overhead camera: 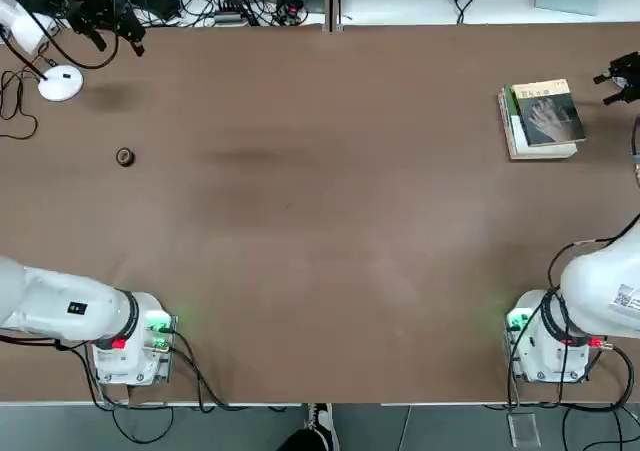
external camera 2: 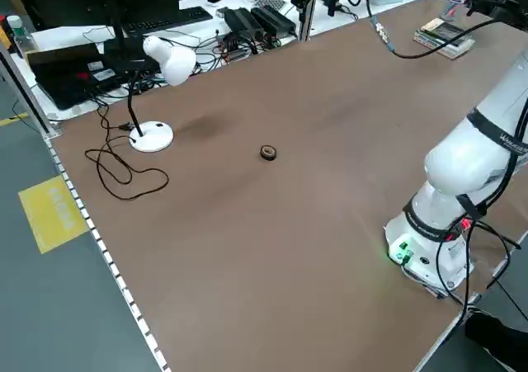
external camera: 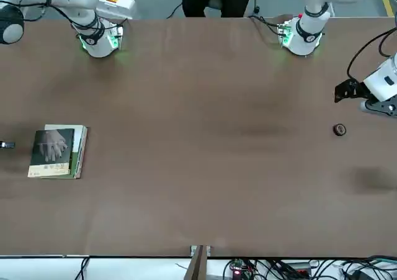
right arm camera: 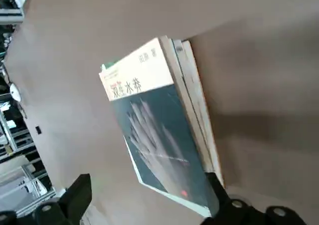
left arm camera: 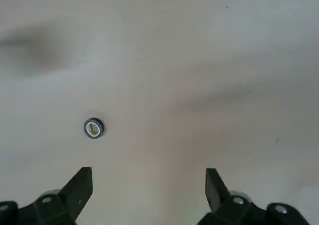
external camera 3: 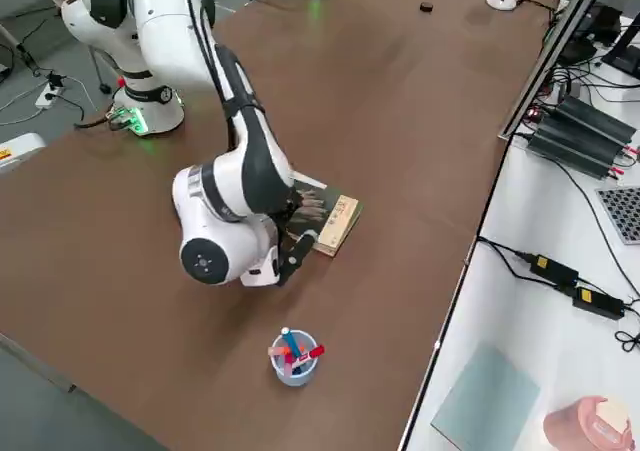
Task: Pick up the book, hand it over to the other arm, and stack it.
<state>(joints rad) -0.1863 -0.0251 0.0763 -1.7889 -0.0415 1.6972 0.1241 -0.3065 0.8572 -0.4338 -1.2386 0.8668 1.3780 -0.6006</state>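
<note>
The book (overhead camera: 548,113), thin with a dark grey cover, a pale hand image and a tan strip, lies on top of a thicker green-and-white book (overhead camera: 514,131) at the far right of the table. It shows again in the front view (external camera: 53,149) and the right side view (external camera 3: 325,209). My right gripper (overhead camera: 620,79) hangs open just beyond the stack's right side, near the table edge. In its wrist view the book (right arm camera: 154,135) lies close beyond the open right gripper (right arm camera: 149,195). My left gripper (left arm camera: 147,185) hovers open and empty, high over the table's far left.
A small dark ring (overhead camera: 124,156) lies on the left part of the table, also below the left gripper (left arm camera: 93,127). A white desk lamp (overhead camera: 58,83) stands at the far left. A cup of pens (external camera 3: 293,356) sits near the right edge. Cables crowd the back.
</note>
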